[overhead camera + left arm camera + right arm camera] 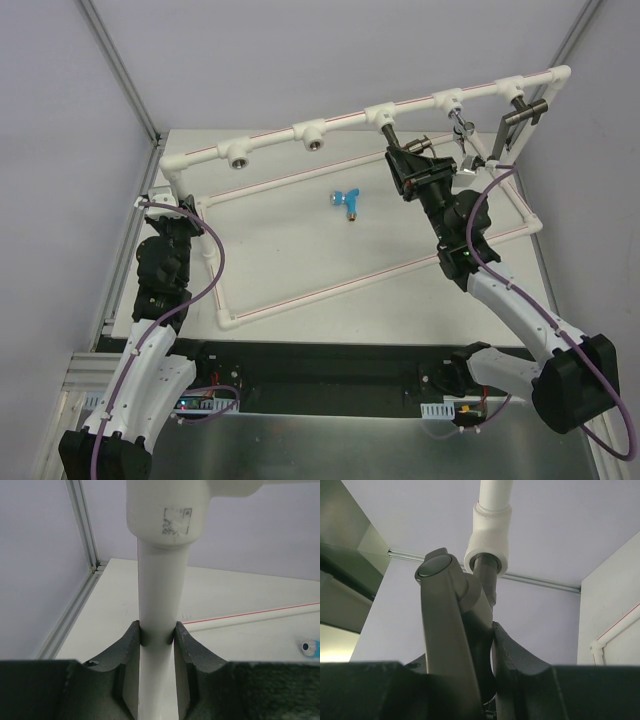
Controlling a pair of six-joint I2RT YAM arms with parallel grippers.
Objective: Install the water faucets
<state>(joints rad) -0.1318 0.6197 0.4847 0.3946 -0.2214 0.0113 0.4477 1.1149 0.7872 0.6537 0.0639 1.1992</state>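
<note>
White table [280, 250], grey walls. Your right fingers [516, 660] clamped the grey faucet [446, 620], its thread at the frame socket [489, 540]. My call was that you keep it square and turn gently, or you'd cross-thread. That arm stretched forward, wrist tipped up. Your left fingers [126, 650] pinched the frame post [157, 595]. The blue-handled faucet [347, 203] lay loose mid-table.

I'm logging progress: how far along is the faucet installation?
Done: two faucets hang at the far right. In hand: the right gripper holds a grey faucet at the middle socket while the left gripper clamps the frame post. Remaining: the blue faucet lies on the table, and two sockets stand empty.
</note>
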